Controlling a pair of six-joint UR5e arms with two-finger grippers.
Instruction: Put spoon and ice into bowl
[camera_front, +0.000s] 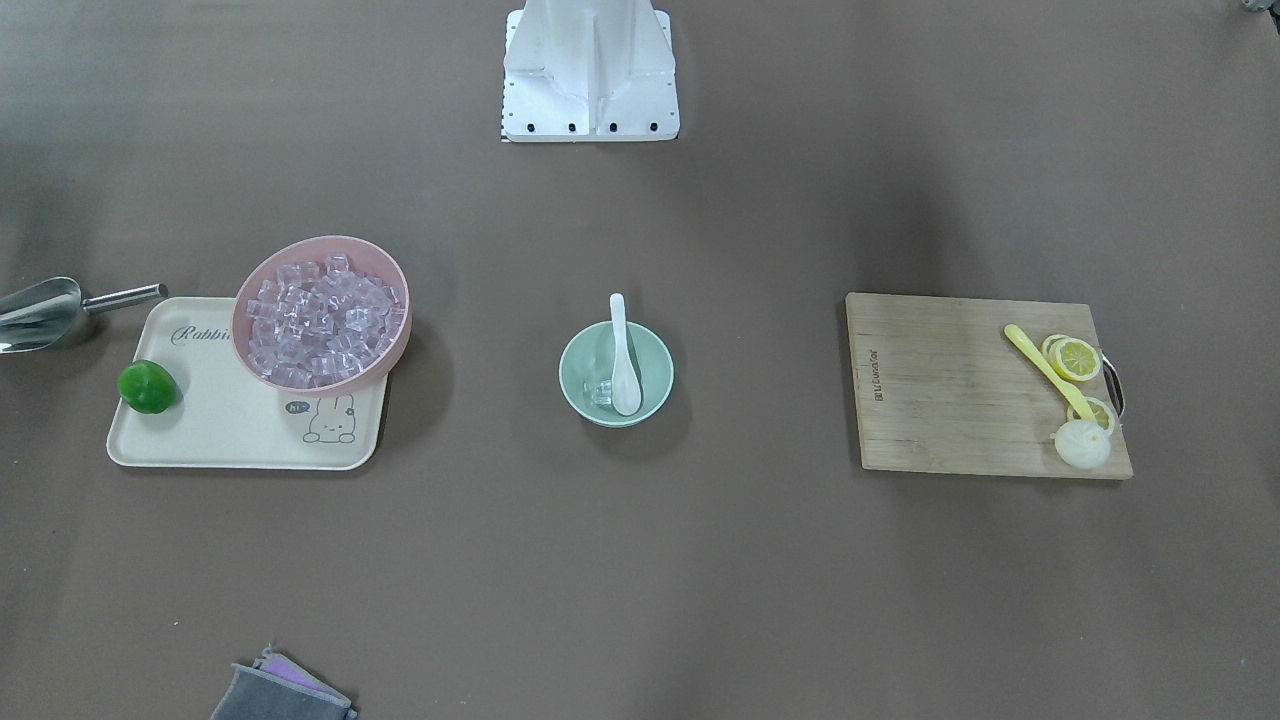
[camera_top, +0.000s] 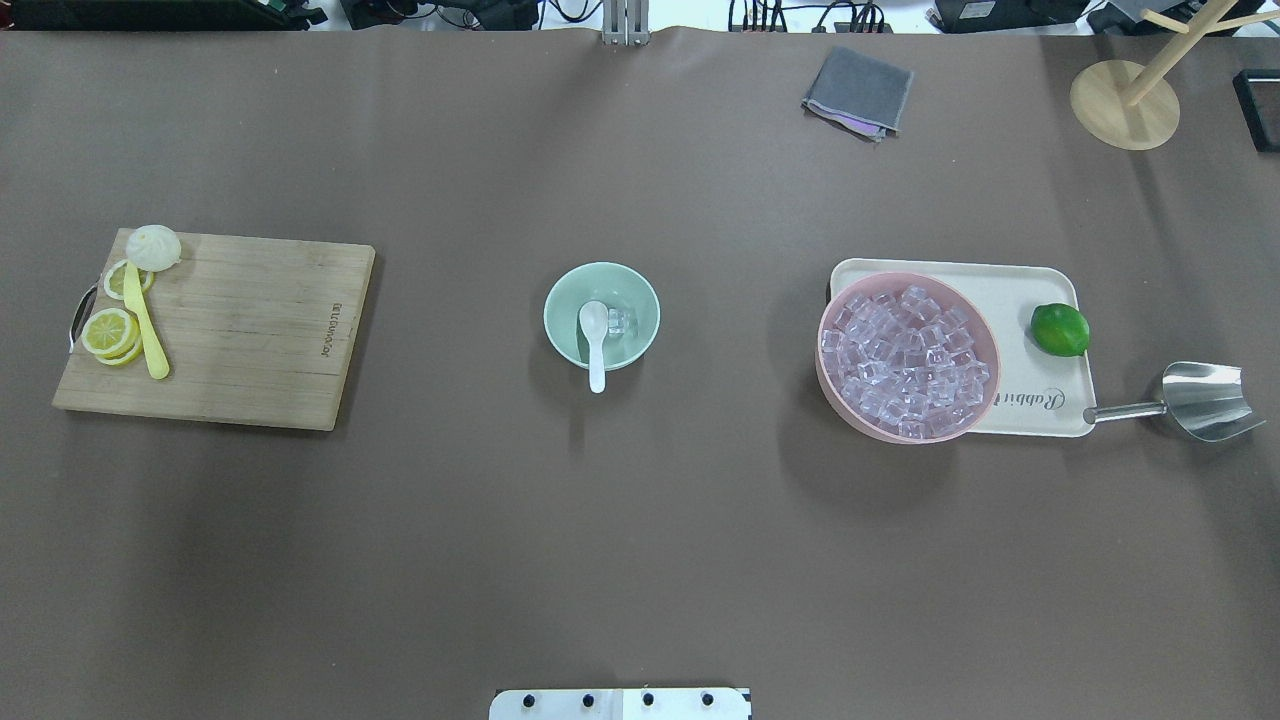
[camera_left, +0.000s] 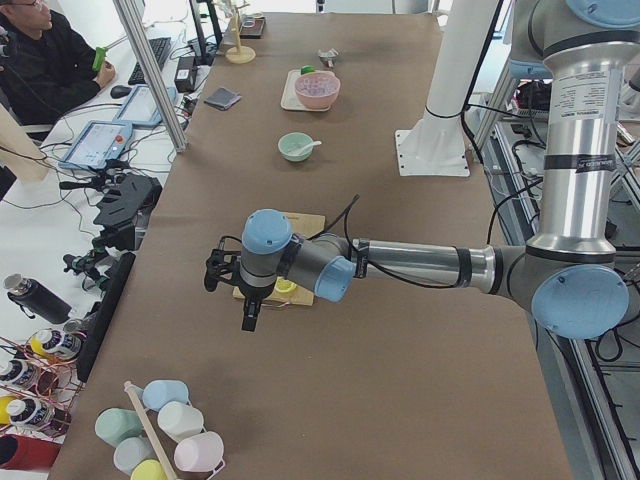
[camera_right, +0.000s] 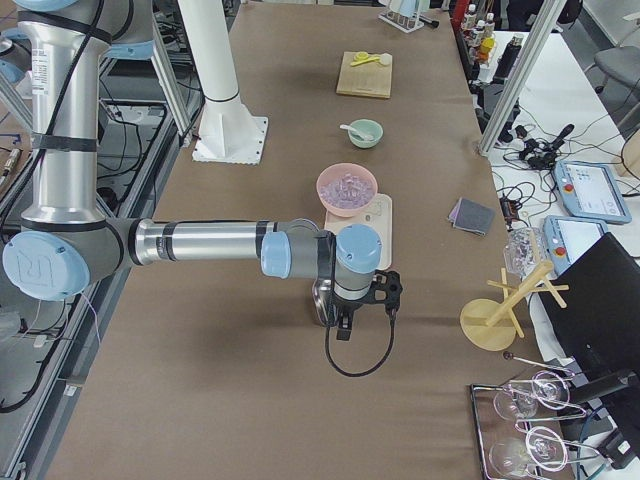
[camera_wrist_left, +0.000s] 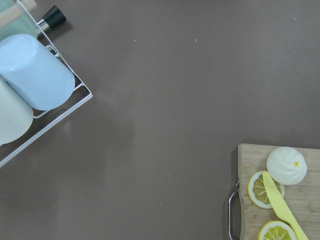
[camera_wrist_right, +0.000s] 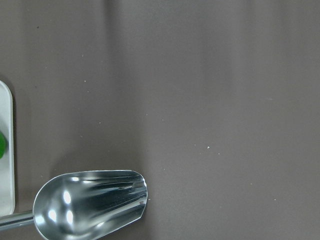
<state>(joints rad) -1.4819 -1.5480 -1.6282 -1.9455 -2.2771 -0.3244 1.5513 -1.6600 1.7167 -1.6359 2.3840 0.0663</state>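
The mint-green bowl stands mid-table, also in the overhead view. The white spoon lies in it, scoop inside and handle over the rim toward the robot. One clear ice cube lies in the bowl beside the scoop. Both grippers show only in the side views. The left gripper hangs above the table near the cutting board's end. The right gripper hangs above the table by the steel scoop. I cannot tell whether either is open or shut.
A pink bowl full of ice cubes sits on a cream tray with a lime. A steel scoop lies beside the tray. A cutting board holds lemon slices and a yellow utensil. A grey cloth lies far off.
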